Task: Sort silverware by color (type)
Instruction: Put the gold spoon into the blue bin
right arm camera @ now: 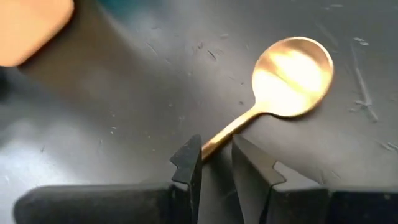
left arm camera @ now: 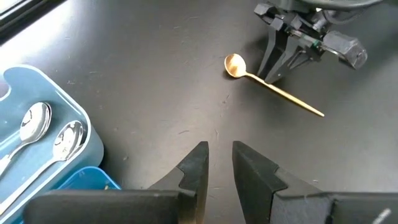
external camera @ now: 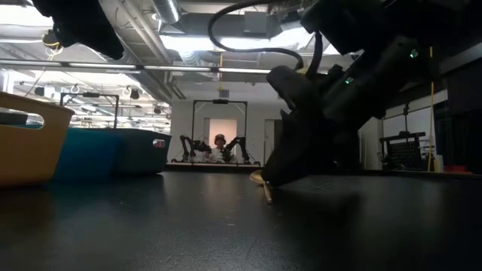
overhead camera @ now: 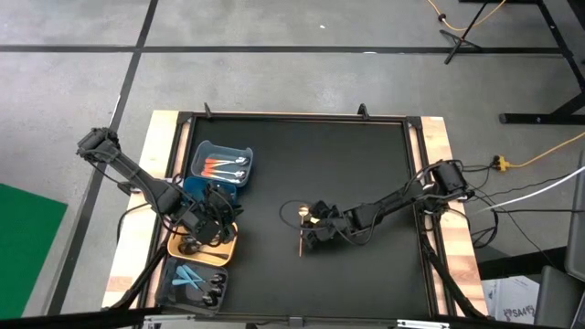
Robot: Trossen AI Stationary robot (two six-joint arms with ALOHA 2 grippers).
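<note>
A gold spoon lies flat on the black mat near the table's middle, its bowl toward the far edge. My right gripper is low over it, slanting down, open, with one finger on each side of the handle close behind the bowl. My left gripper hangs open above the yellow bin at the table's left, with nothing between its fingers. Orange-handled spoons with silver heads lie in the blue bin. Light blue and black pieces lie in the grey bin. My right gripper straddles the spoon's handle just behind the bowl, fingers across it, slanting down from the table's right. The handle lies close to one finger and a gap shows at the other. I cannot tell whether it touches. The spoon rests flat on the mat.
The four bins stand in a row along the table's left side. The black mat has free room toward the far and right parts. A raised frame runs around the mat. Cables hang at the right edge.
</note>
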